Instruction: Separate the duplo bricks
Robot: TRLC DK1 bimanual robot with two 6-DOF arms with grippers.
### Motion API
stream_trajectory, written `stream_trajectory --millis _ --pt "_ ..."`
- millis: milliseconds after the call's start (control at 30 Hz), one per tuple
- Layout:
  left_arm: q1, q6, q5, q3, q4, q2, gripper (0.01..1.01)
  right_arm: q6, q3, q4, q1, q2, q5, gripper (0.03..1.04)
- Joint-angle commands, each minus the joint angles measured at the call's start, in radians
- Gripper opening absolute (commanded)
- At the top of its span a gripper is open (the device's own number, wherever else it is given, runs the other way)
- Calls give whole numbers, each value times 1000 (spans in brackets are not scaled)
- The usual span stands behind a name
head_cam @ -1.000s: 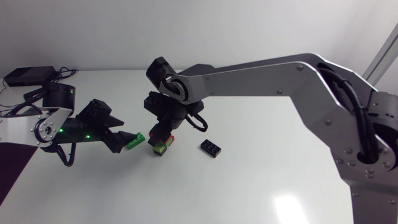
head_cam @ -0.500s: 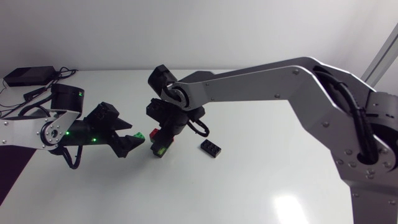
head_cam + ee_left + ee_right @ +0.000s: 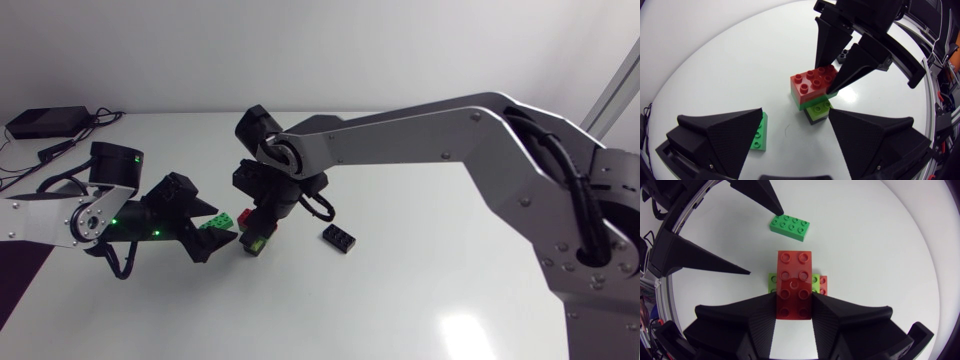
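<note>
Right wrist view: my right gripper is clamped on the red 2x4 brick at the top of the stack, gripping one end only. A lime brick sits under it, with a bit more red showing beside that.

Left wrist view: my left gripper is spread wide and holds nothing. The stack stands just ahead of its fingertips, base unheld. A loose green brick lies flat on the table, partly hidden by one left finger. A black brick lies apart.

Risks, my read:
- Lifting now brings the whole stack up, since nothing pins the base.
- With only an end grip, the red brick may pivot or slip under the pull.
- If the left closes on the base, the crowded fingers could clash.
- The left finger could shove the green brick into the stack.
</note>
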Motion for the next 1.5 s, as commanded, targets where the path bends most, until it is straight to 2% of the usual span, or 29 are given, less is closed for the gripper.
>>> stream_trajectory --millis 0,267,467,700,1033,1100,1167,1200,1333,1400,1467 --pt "-20 1 9 -28 9 20 920 28 -2 -16 -1 -39 -13 123" --pt "-42 -16 9 -26 15 27 920 56 24 -47 5 -77 -17 121" --pt "-57 -40 7 -39 69 58 920 62 32 -60 14 -83 -19 121" --pt "-79 -57 -3 -48 116 93 920 67 13 -60 25 -72 -33 121" --pt "-80 -56 -14 -43 121 95 920 56 -4 -56 37 -60 -22 121" --pt "-88 -56 -28 -45 123 99 887 56 -1 -59 39 -62 -22 121" --pt "-97 -56 -36 -48 124 99 790 56 2 -59 39 -62 -22 121" --pt "-100 -57 -42 -46 124 102 779 59 5 -59 39 -62 -22 121" --pt "-95 -71 -48 -46 139 110 789 79 21 -62 34 -60 -16 121" --pt "-91 -76 -49 -48 147 110 851 96 30 -68 29 -60 -16 121" --pt "-88 -79 -49 -48 153 110 859 113 38 -70 25 -59 -16 121"
